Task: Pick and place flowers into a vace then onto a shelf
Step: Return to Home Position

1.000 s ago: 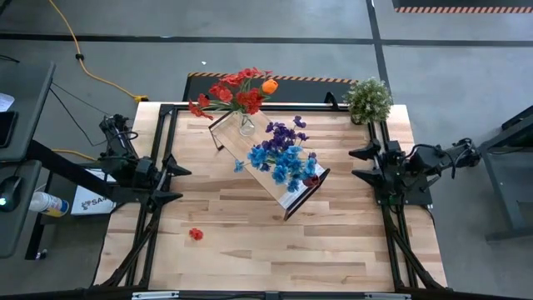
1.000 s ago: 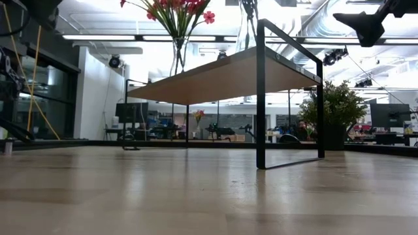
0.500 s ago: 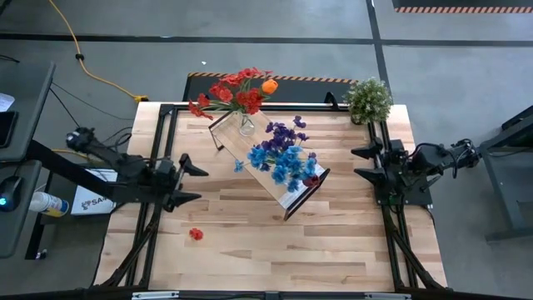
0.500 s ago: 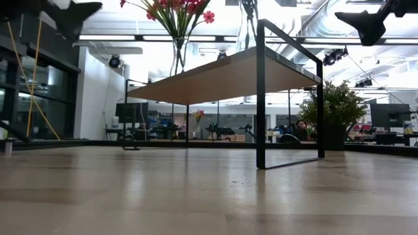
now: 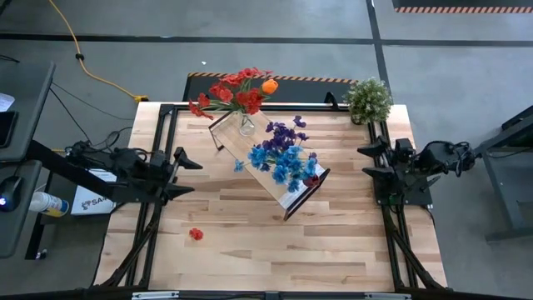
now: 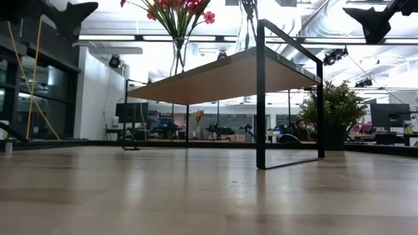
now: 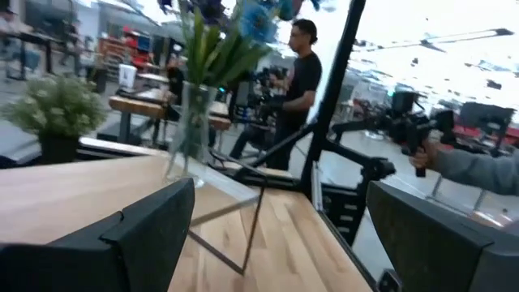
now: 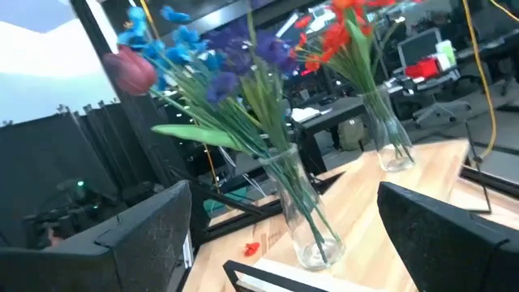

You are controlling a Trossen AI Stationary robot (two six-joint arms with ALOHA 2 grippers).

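The shelf [image 5: 279, 198] stands slantwise on its black frame legs in the middle of the table. Two glass vases stand on its top. One holds red and orange flowers [image 5: 237, 92] at the far left end. The other [image 8: 304, 219] holds blue and purple flowers [image 5: 283, 154] nearer the right end. One loose red bloom [image 5: 196, 234] lies on the table near the left. My left gripper [image 5: 193, 177] hovers open left of the shelf, pointing at it. At the right edge my right gripper [image 5: 363, 162] hovers open, also facing the shelf. Both grippers hold nothing.
A bushy pale-green potted plant [image 5: 369, 98] stands at the table's far right corner. Bare wooden table [image 5: 250, 258] lies in front of the shelf. Beyond the table a person [image 7: 302, 73] stands in the room.
My left arm has swung about its base, its rear part coming from the far side toward the near side. Its gripper has gone a little toward the shelf and turned, and its finger now shows at the low view's upper left. It stays open.
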